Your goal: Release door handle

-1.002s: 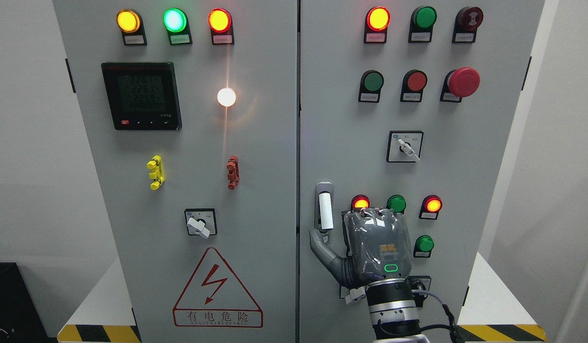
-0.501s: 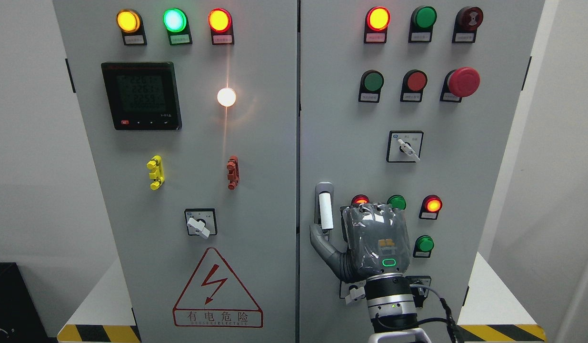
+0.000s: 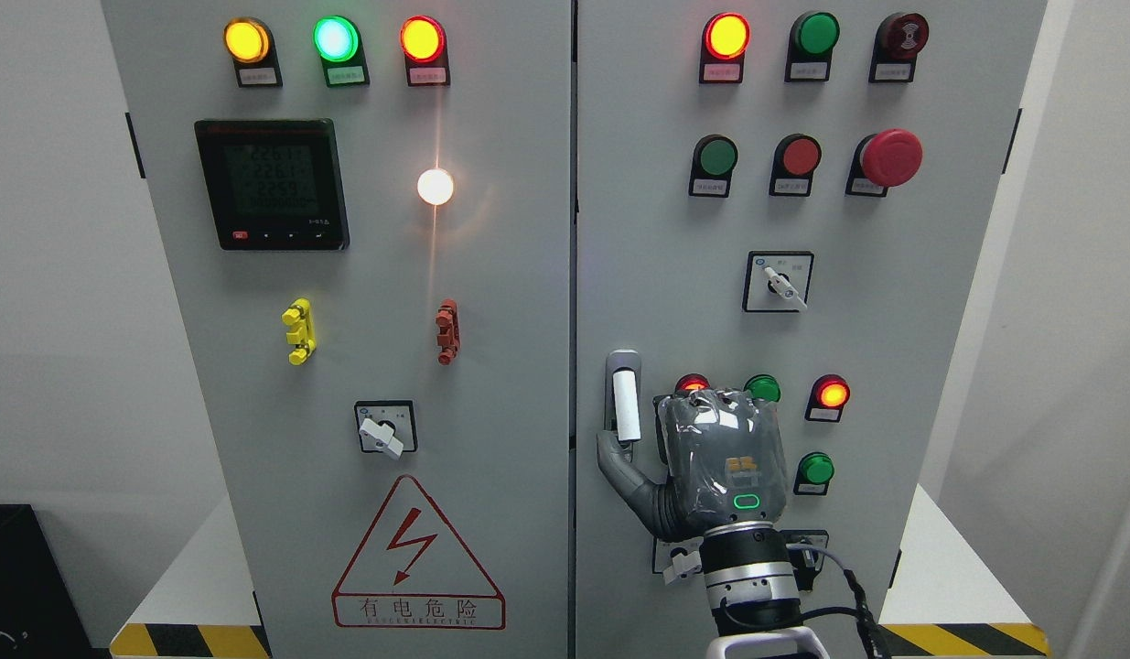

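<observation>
White door handle (image 3: 625, 403) upright, axis vertical | right hand (image 3: 725, 462) thumb seemingly touching

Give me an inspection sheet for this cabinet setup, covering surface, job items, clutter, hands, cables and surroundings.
Surface: grey two-door cabinet, doors appear shut.
Job's things: door handle upright at the right door's left edge.
Clutter: nothing seen.
Hands: right hand is beside the handle with its back to the camera; its thumb reaches the handle's lower end, its other fingers are hidden. Left hand is not in view.
Cables: black cable loops beside the right wrist.
Surroundings: indicator lamps lit, red mushroom button, meter, selector switches, warning triangle, striped hazard tape on the base, white walls.
</observation>
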